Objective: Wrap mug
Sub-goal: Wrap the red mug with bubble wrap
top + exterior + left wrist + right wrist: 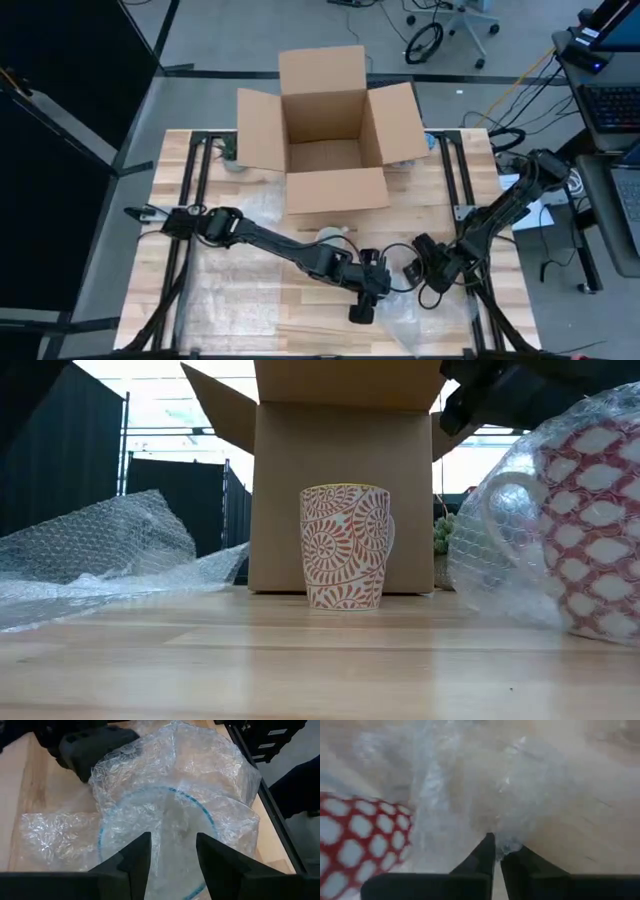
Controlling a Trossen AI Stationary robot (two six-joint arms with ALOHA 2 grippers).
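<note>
- Tabletop (250, 300): pale wooden planks with dark rails down both sides.
- Cardboard box (325, 125): large, brown, flaps open, at the middle of the far edge.
- Mug (345, 547): white-cream with an orange-red swirl pattern and a yellowish rim. The low view shows it upright on the tabletop in front of the box, bare of any wrap. In the high view only a pale shape (330, 236) shows near the box's front wall, partly hidden by the left arm.
- Second mug (590, 530): white with a red lattice pattern and a side handle, enclosed in bubble wrap (520, 520), near the front right corner. The right wrist view shows the red pattern (360, 840) beside the clear sheet.
- Left tool (172, 852): toward the front edge, right of centre. Its two dark fingers stand apart, open, above crumpled bubble wrap (175, 795) that covers the second mug's round mouth with a blue rim line. It grips nothing.
- Right tool (497, 851): just beside the left tool, near the front right corner. Its fingers are pressed nearly together and pinch a fold of the clear bubble wrap.
- Loose bubble wrap (100, 555): crumpled on the left side of the tabletop, well apart from the mug.
</note>
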